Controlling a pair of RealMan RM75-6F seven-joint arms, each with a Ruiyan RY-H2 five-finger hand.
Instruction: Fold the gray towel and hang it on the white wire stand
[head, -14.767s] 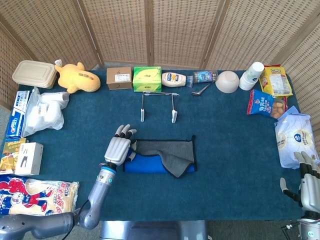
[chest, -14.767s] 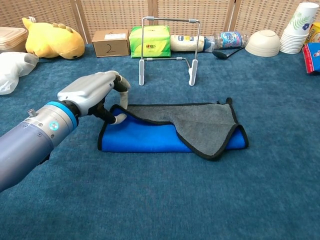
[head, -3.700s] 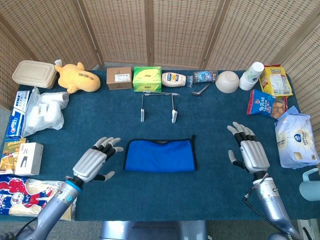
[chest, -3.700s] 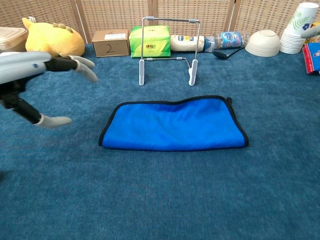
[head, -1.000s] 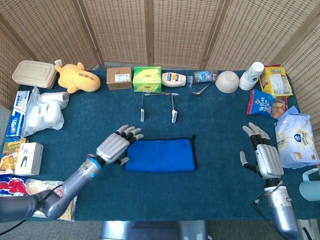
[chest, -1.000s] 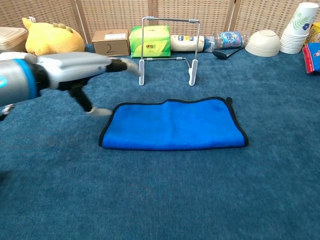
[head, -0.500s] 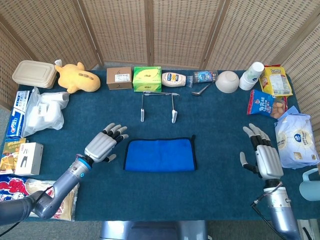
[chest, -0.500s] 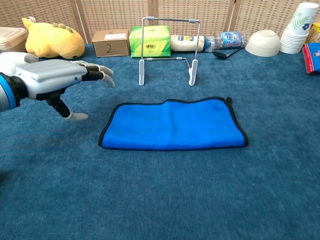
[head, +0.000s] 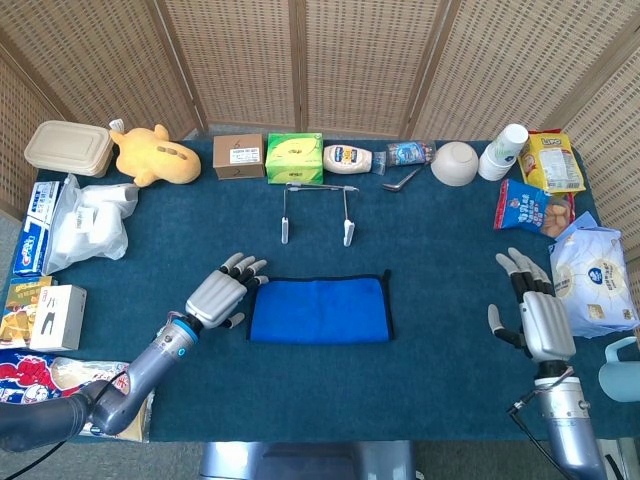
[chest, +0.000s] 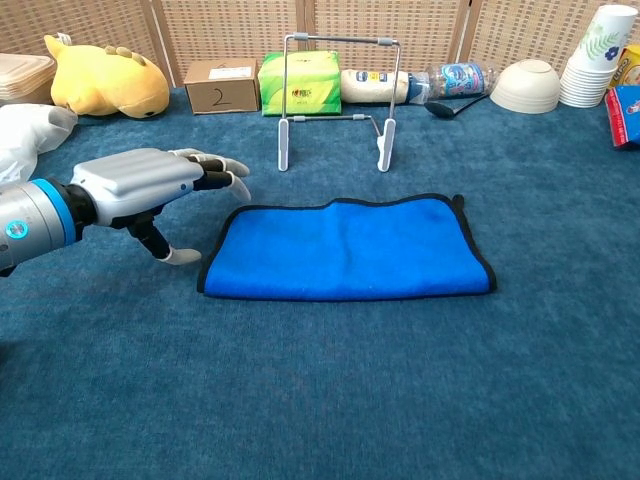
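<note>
The towel (head: 318, 309) lies folded flat on the blue table, its blue side up with a black edge, also in the chest view (chest: 347, 249). Behind it stands the white wire stand (head: 317, 212), seen upright in the chest view (chest: 335, 99), with nothing on it. My left hand (head: 218, 292) is just left of the towel's left edge with fingers spread and nothing in it; the chest view shows this left hand (chest: 145, 188) low beside the cloth. My right hand (head: 532, 312) is far to the right, fingers apart, holding nothing.
Along the back edge stand a yellow plush toy (head: 153, 154), a cardboard box (head: 238, 156), a green tissue box (head: 294, 157), a bottle (head: 348, 158), a white bowl (head: 454, 163) and paper cups (head: 503, 151). Snack bags (head: 592, 280) lie at right, packets and a plastic bag (head: 88, 222) at left.
Over the last second my left hand drew back leftward from the towel's left edge, then came back toward it. My right hand drifted slightly right. The towel stays flat.
</note>
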